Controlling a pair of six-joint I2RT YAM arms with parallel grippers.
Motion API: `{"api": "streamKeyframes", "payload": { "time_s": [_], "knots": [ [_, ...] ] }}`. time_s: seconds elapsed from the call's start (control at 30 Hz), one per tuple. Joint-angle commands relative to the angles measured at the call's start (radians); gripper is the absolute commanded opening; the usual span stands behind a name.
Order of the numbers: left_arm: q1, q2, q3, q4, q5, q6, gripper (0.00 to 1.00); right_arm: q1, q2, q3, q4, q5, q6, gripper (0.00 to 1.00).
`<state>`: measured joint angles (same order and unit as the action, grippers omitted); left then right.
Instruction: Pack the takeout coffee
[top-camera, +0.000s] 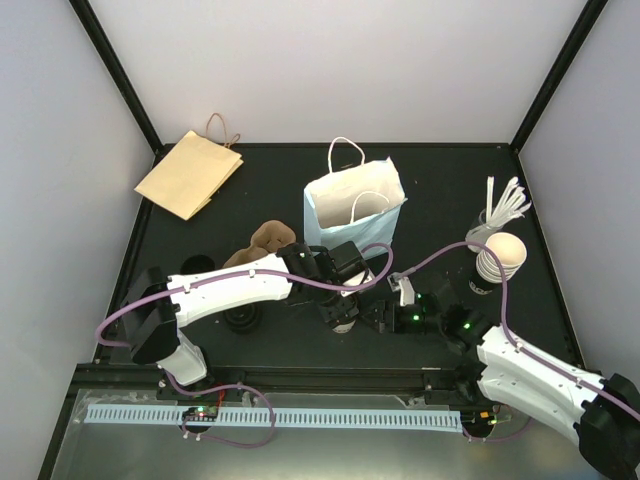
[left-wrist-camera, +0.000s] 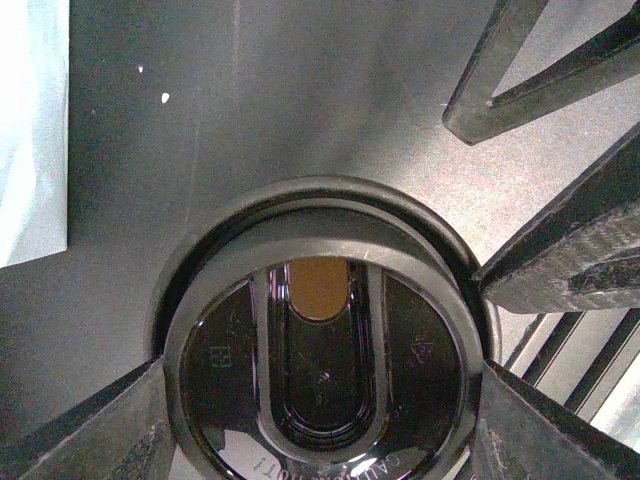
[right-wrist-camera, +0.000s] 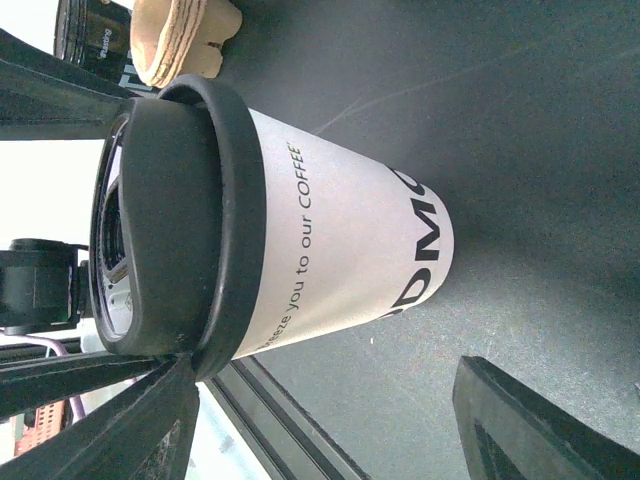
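1. White paper coffee cup with round black plastic lid (right-wrist-camera: 340, 240) stands upright mid-front on the black table (top-camera: 270, 185), near the pale-blue paper bag (top-camera: 352, 200).
2. Left gripper (left-wrist-camera: 325, 400) sits overhead, clamped on the lid rim.
3. Right gripper (right-wrist-camera: 328, 385) is beside the cup, spread wide and empty.
4. Brown pulp carrier (top-camera: 268, 240) lies to the left.

Takeout coffee (right-wrist-camera: 330, 260) on table (top-camera: 280, 350), apparently just before upright bag (top-camera: 340, 205), cup stack (top-camera: 497, 262) rightward.

Robotics lab cell, white enclosure walls (top-camera: 330, 70), black tabletop (top-camera: 270, 180), bolted robot arms (top-camera: 230, 288)
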<state>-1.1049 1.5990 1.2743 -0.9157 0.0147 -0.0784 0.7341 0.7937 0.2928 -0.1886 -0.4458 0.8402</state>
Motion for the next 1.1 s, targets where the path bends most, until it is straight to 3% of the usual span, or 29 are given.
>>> {"api": "streamKeyframes", "payload": {
  "time_s": [0.0, 0.17, 0.5, 1.07],
  "knots": [
    [-0.003, 0.057, -0.024, -0.086, 0.056, -0.003, 0.63, -0.003, 0.016, -0.015, -0.037, 0.027, 0.002, 0.72],
    [-0.003, 0.055, -0.026, -0.085, 0.058, -0.001, 0.63, -0.002, -0.021, 0.024, -0.037, 0.035, 0.009, 0.72],
    [-0.003, 0.052, -0.027, -0.086, 0.061, -0.001, 0.62, -0.002, 0.066, 0.068, -0.019, 0.026, 0.000, 0.72],
    [-0.003, 0.064, -0.032, -0.075, 0.073, -0.001, 0.61, -0.003, 0.178, 0.037, -0.173, 0.119, -0.041, 0.69]
  ]
}}
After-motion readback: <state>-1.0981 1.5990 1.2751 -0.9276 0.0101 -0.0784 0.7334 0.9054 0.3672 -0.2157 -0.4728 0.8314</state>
